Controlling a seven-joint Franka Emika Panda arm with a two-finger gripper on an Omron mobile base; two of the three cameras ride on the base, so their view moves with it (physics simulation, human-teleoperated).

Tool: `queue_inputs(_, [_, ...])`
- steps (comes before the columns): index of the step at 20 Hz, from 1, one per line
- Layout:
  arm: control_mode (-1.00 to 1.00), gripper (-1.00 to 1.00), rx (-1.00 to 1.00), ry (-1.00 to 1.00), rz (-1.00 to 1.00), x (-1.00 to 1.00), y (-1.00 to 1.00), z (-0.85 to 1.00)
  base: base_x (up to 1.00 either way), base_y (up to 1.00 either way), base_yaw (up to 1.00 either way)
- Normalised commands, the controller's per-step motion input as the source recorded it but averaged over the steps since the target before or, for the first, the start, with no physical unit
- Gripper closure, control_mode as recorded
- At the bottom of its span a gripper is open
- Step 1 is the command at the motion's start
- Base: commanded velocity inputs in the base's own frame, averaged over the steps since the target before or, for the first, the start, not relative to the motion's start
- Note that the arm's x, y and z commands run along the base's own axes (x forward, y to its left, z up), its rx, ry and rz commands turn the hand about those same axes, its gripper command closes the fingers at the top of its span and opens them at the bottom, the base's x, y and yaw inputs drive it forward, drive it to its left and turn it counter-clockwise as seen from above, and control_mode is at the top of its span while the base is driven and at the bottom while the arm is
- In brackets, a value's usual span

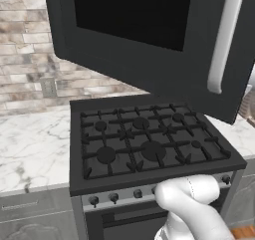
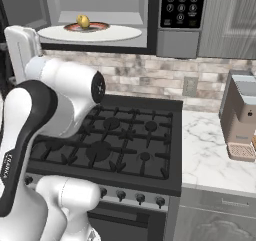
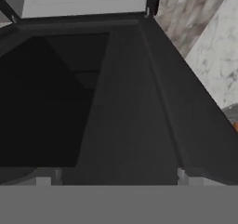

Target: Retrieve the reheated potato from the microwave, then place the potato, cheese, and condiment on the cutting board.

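The large dark grey microwave (image 2: 150, 20) hangs above the stove with its dark-window door (image 1: 149, 40) swung wide open, and the small smooth pale-yellow oval potato (image 2: 83, 21) lies on a small plate upon the round white turntable (image 2: 120, 34) inside.

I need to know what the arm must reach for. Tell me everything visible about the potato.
The potato is a small, smooth, pale-yellow oval lump. It sits on a small dark red-rimmed dish, which rests on the round white turntable plate inside the microwave above the stove. The microwave door is swung open, so the potato is exposed. Nothing else touches it.
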Motion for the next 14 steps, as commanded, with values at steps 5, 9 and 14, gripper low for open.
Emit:
queue_inputs(5, [-1.0, -1.0, -0.01, 0.0, 0.09, -0.34, 0.64, 0.01, 0.0, 0.0, 0.0])
queue_inputs(9, [-1.0, -1.0, -0.05, 0.0, 0.08, -0.29, 0.74, 0.0, 0.0, 0.0, 0.0])
queue_inputs(14, [-1.0, -1.0, -0.06, 0.0, 0.06, -0.09, 0.77, 0.0, 0.0, 0.0, 0.0])
